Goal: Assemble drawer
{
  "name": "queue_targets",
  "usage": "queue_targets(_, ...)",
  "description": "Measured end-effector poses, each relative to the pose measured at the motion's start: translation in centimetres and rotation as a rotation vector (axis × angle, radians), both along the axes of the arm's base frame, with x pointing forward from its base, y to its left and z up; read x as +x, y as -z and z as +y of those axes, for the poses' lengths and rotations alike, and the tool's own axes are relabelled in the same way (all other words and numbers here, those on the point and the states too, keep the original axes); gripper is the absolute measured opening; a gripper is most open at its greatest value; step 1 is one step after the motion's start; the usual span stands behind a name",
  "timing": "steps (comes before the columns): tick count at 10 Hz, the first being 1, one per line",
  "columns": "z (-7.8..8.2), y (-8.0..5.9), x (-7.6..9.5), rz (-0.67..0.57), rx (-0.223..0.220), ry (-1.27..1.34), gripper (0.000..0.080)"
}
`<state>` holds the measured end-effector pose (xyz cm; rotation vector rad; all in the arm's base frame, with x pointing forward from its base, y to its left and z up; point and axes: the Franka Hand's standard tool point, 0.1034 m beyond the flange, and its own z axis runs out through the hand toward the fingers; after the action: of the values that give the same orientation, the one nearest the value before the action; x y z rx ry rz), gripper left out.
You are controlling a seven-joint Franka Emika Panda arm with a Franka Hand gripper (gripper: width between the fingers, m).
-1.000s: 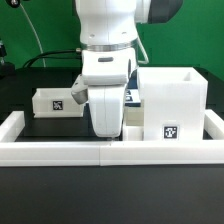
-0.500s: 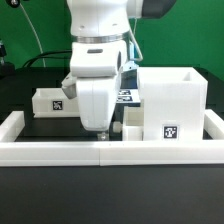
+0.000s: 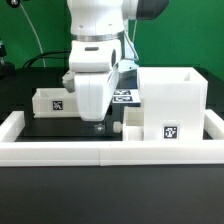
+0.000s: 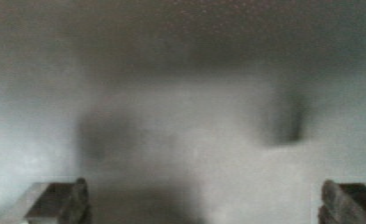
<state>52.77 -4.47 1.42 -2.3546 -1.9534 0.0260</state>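
Observation:
The drawer's tall white housing point(image 3: 172, 98) stands open-topped at the exterior view's right, with a tag on its front. One small white tray point(image 3: 54, 102) with a tag sits at the left. A second low white part point(image 3: 128, 127), seemingly the other tray, sits against the housing's left side. My gripper point(image 3: 98, 124) points down between the left tray and the housing, close above the black surface. In the wrist view the gripper point(image 4: 205, 205) has its fingers point(image 4: 55, 202) wide apart over a blurred pale surface, with nothing held.
A long low white wall point(image 3: 90, 152) borders the black surface point(image 3: 50, 128) at the front and sides. The marker board point(image 3: 126, 96) lies flat behind my gripper, partly hidden by the arm.
My arm has moved toward the exterior view's left, away from the housing. The low white part beside the housing is now uncovered.

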Motion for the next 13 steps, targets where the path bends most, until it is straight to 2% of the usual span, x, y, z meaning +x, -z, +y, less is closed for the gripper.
queue_targets(2, 0.8, -0.1, 0.2, -0.002, 0.003, 0.004, 0.0649)
queue_targets(7, 4.5, -0.8, 1.5, -0.017, 0.012, 0.045, 0.0649)
queue_targets(9, 5.0, -0.8, 1.6, -0.019, 0.012, 0.044, 0.0649)
queue_targets(10, 4.4, -0.8, 1.6, -0.019, 0.009, 0.046, 0.0649)
queue_targets(13, 1.3, -1.1, 0.6, -0.025, -0.004, 0.092, 0.0649)
